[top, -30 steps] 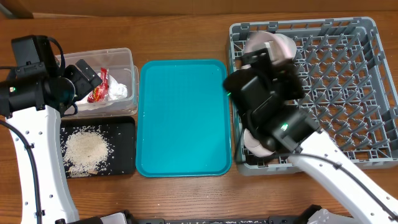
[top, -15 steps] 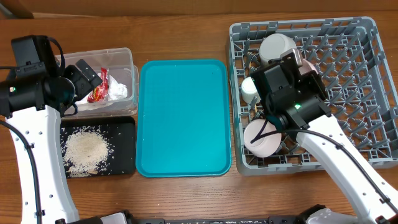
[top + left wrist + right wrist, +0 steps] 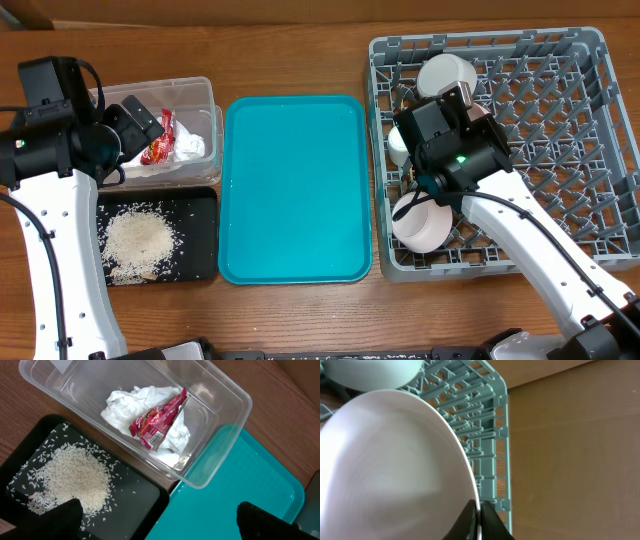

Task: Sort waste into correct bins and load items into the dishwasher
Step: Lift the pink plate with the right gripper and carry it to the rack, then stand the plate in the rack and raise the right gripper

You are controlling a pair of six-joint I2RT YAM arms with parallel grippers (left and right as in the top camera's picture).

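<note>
Right wrist feed. My right gripper [image 3: 479,519] has both dark fingertips pinched together on the rim of the plate [image 3: 395,470]. The plate is pale and fills the left of the view. Grey rack [image 3: 487,435] lattice runs behind it. Edge of a pale bowl [image 3: 375,370] shows at top left. Brown backdrop [image 3: 570,460] on the right.

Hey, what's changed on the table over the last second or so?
The right gripper swung right from the rack's left edge deeper in, then eased back a little left, still pinching the pink plate's rim. Nothing was released. The open left gripper, clear tub, black tray and teal tray stayed put.
</note>
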